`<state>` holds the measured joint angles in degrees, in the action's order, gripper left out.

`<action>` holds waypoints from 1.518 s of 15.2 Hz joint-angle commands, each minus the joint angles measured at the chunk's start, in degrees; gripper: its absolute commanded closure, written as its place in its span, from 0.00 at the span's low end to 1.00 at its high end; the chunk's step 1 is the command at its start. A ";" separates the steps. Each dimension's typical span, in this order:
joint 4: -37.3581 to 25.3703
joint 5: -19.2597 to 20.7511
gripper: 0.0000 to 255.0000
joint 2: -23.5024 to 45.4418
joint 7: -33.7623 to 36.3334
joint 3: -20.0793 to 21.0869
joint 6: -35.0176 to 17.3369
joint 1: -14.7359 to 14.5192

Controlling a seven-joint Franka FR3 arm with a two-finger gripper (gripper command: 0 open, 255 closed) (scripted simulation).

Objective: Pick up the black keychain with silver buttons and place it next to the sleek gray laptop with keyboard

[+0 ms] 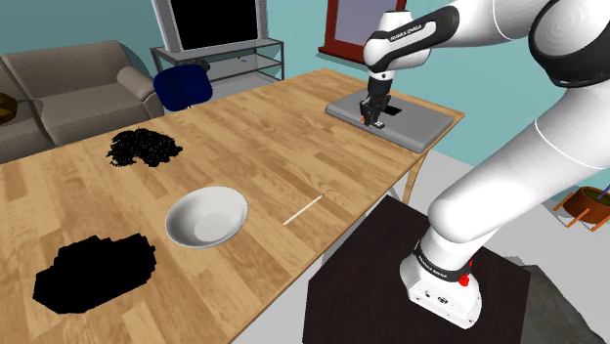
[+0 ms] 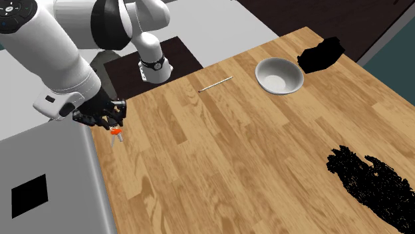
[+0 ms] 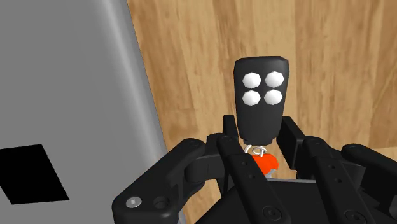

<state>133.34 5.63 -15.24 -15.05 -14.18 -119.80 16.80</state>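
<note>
The keychain (image 3: 261, 95) is a black fob with several white round buttons, a small silver ring and an orange tag (image 2: 116, 131). My gripper (image 3: 259, 127) is shut on the fob's ring end, and the fob sticks out past the fingers (image 3: 228, 126) over the wooden table (image 3: 318, 51). The laptop (image 3: 70, 83) is a flat closed grey slab with a black square on it, right beside the fob. In the shoulder view my gripper (image 1: 374, 115) hangs low over the laptop (image 1: 415, 125) at the table's far end. In the second exterior view my gripper (image 2: 110, 118) is at the laptop's (image 2: 46, 193) edge.
A white bowl (image 1: 205, 217) and a thin pale stick (image 1: 303, 209) lie mid-table. Two black shapes (image 1: 144, 147) (image 1: 95, 272) sit toward the shoulder view's left. A sofa (image 1: 68, 93) and a TV stand (image 1: 235, 54) stand beyond the table. The robot's stand (image 1: 391, 293) is beside the table.
</note>
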 commanded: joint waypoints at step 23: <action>7.77 -1.24 1.00 8.09 -1.30 -1.30 -15.74 -0.04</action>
<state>141.11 4.40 -7.18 -16.35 -15.47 -135.52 16.77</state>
